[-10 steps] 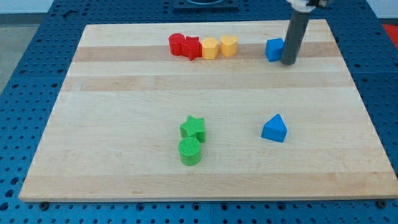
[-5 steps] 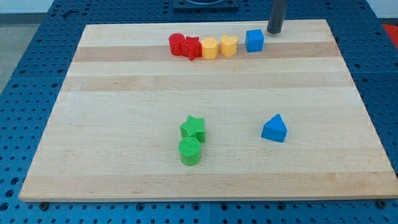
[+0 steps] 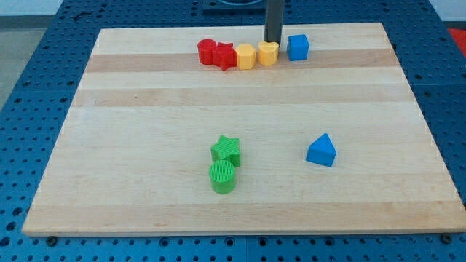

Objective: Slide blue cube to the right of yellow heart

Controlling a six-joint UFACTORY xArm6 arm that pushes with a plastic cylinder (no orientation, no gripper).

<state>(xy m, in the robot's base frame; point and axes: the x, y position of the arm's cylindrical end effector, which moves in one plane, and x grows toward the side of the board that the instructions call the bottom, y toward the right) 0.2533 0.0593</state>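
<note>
Blue cube (image 3: 298, 47) sits just right of yellow heart (image 3: 269, 53), small gap between. My tip (image 3: 272, 41), a bare rod clamping nothing, stands just above the heart toward the view's top.

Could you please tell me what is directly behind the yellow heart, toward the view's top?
My tip stands just behind the yellow heart, and the rod covers a strip of the wooden board there. The blue cube sits to the heart's right, slightly apart.
</note>
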